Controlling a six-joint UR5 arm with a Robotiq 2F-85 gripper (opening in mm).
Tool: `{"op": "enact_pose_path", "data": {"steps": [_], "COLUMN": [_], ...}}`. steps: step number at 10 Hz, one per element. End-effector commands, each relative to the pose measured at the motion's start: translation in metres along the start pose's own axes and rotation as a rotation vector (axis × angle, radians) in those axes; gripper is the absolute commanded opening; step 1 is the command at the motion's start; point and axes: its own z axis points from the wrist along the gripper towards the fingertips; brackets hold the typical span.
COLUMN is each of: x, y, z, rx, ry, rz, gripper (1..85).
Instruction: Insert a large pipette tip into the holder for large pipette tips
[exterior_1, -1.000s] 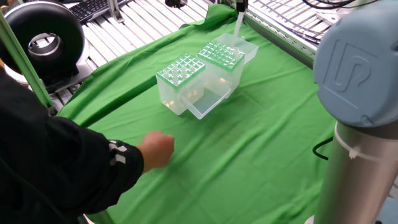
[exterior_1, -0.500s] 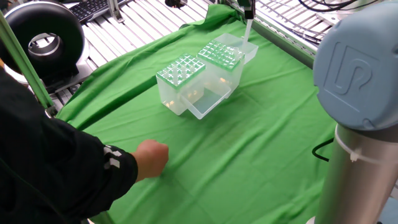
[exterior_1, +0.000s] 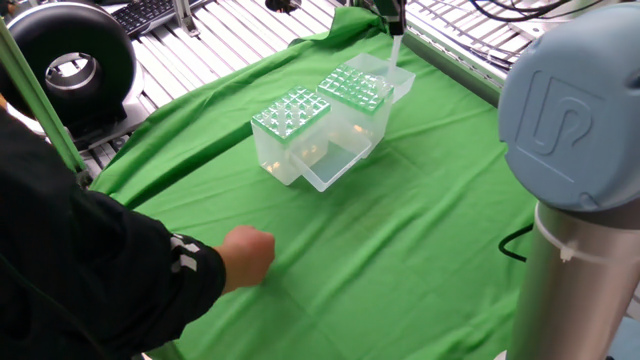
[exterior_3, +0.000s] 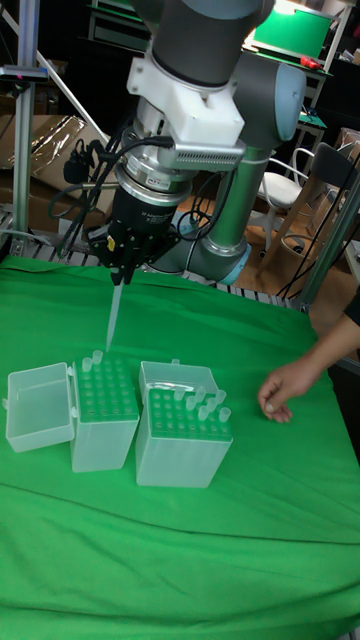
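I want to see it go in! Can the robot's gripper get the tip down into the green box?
Probably yes. The gripper holds the tip upright just above the green box, whose lid lies open to the side, with free holes below.

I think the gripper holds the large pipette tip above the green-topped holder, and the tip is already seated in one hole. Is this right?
Not quite. The gripper does hold the large pipette tip above the holder for large pipette tips, but the tip is not seated: in the tall fixed view its point hangs clear above the green plate.
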Motion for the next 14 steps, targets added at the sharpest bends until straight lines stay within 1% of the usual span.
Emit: {"op": "enact_pose_path", "data": {"steps": [1, 4, 5, 7, 9, 14], "x": [-0.009, -0.011, -0.014, -0.018, -0.019, -0.023], "y": [0.002, -0.003, -0.003, 0.0, 0.002, 0.0], "z": [0.0, -0.006, -0.007, -0.004, -0.002, 0.001], "rx": [0.001, 0.023, 0.026, 0.02, 0.022, 0.032], "ry": [-0.01, -0.001, -0.005, -0.017, -0.019, -0.034], "rz": [-0.005, -0.024, -0.024, -0.023, -0.022, -0.028], "gripper": [0.7, 0.7, 0.7, 0.7, 0.7, 0.7]}}
